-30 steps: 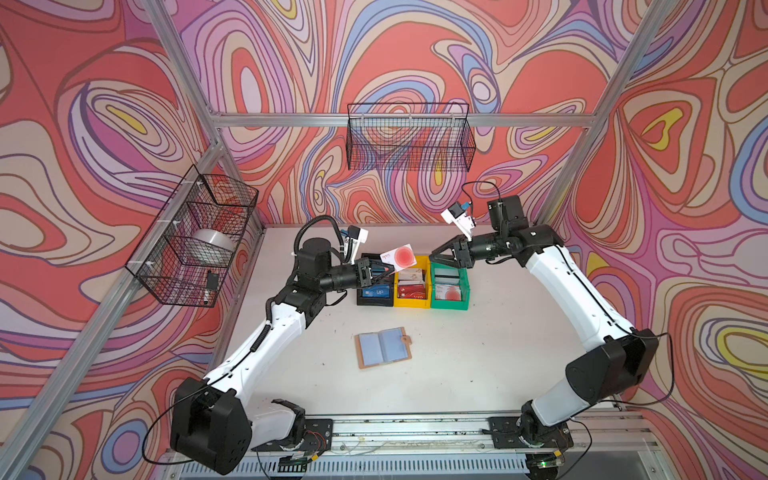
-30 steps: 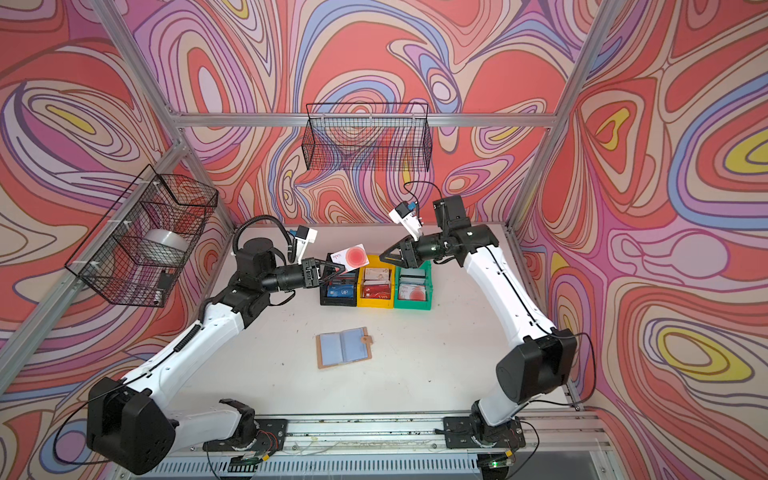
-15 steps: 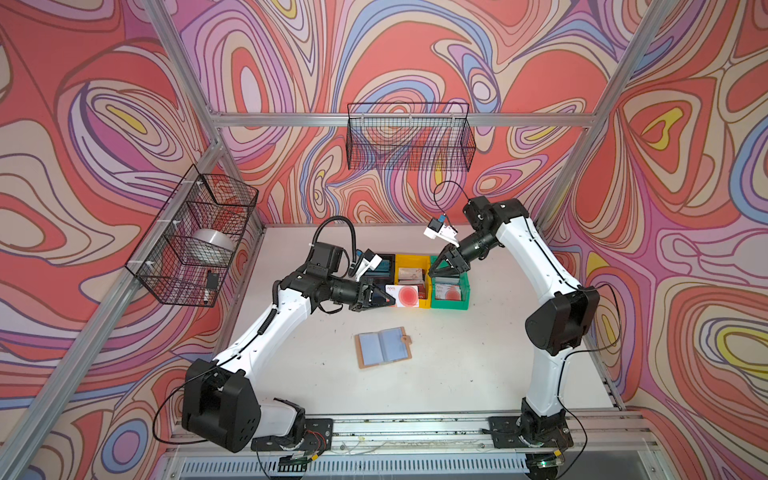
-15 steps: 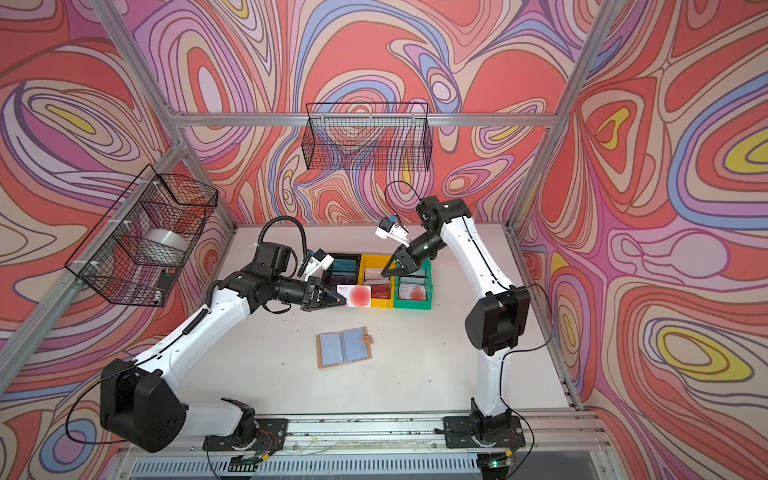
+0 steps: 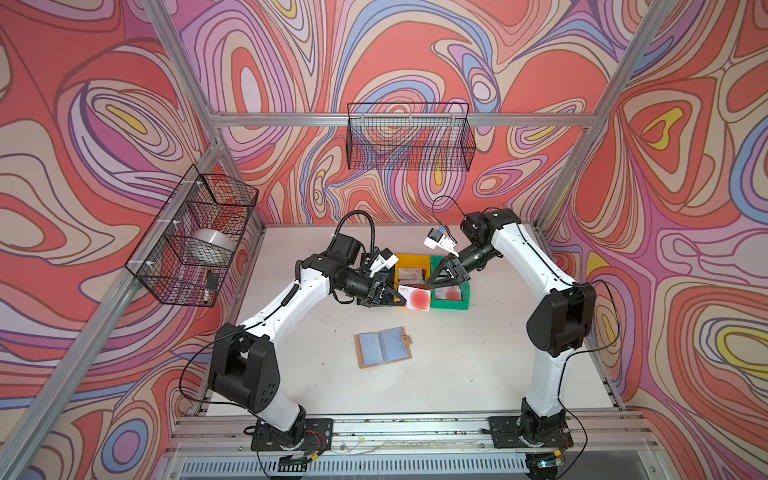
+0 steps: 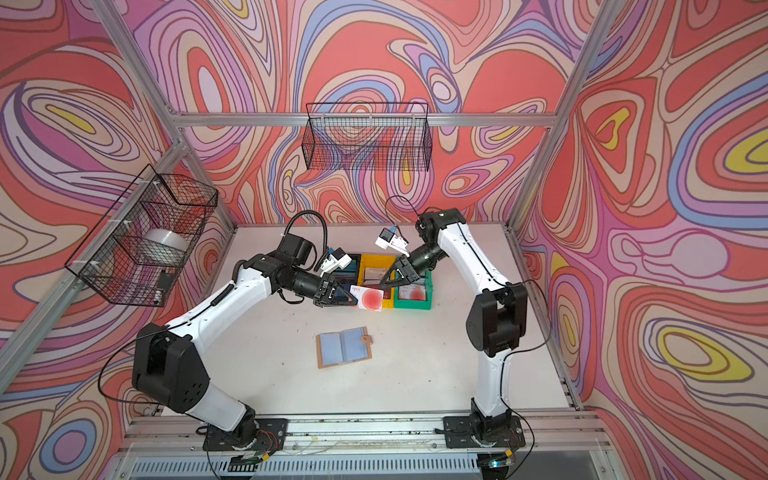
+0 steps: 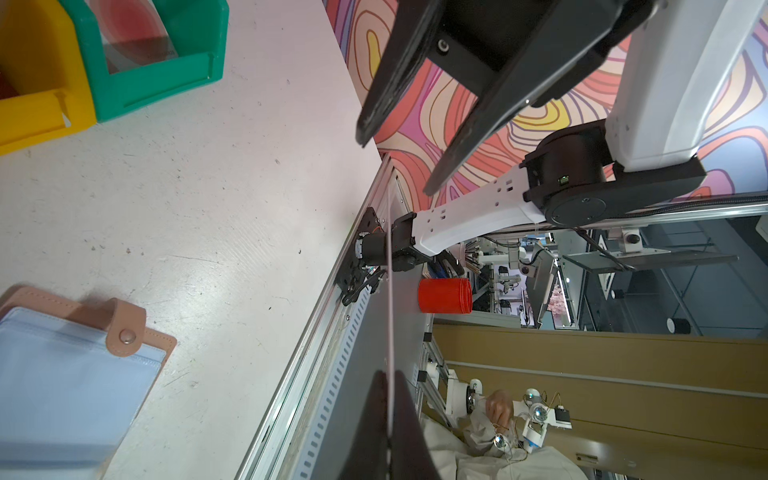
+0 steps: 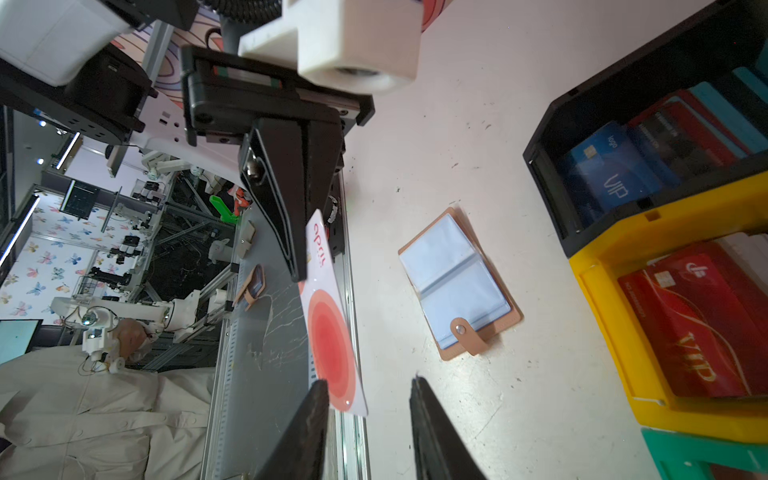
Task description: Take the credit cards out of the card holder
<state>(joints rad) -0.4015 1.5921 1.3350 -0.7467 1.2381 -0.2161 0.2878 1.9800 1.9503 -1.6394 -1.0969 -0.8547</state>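
**Pale card (image 5: 415, 298) pinched by the left gripper (image 5: 397, 299), free end in the right gripper's (image 5: 428, 286) gap**

The thin pale card, printed with red rings and a small red word, is out of its wallet and up in the air. The left gripper's black fingers (image 8: 291, 232) are clenched flat on its lettered end. From the left wrist view the card shows only as a hairline edge running out from between those fingertips.

The card's far end reaches into the space between the right gripper's fingers (image 8: 419, 415). These stand parted, and the corner sits close beside one of them. I cannot tell whether it touches.

The tan leather-like card holder (image 5: 384, 347) lies on the white tabletop (image 5: 457, 374) beneath the fingertips, toward the rail side and well apart from them. It is open flat, with the clear sleeve pages facing up and the snap tab folded over its edge.

On the far side of the fingertips, three plastic bins stand touching in a row:
- The black bin (image 8: 540, 145) holds a blue "VIP" card (image 8: 606, 174) among others.
- The yellow bin (image 8: 602, 291) holds a dark red card (image 8: 698, 328).
- The green bin (image 5: 451, 302) holds a pale red-blotched card (image 7: 133, 33).

The right fingertips hang over the row, about where yellow meets green.
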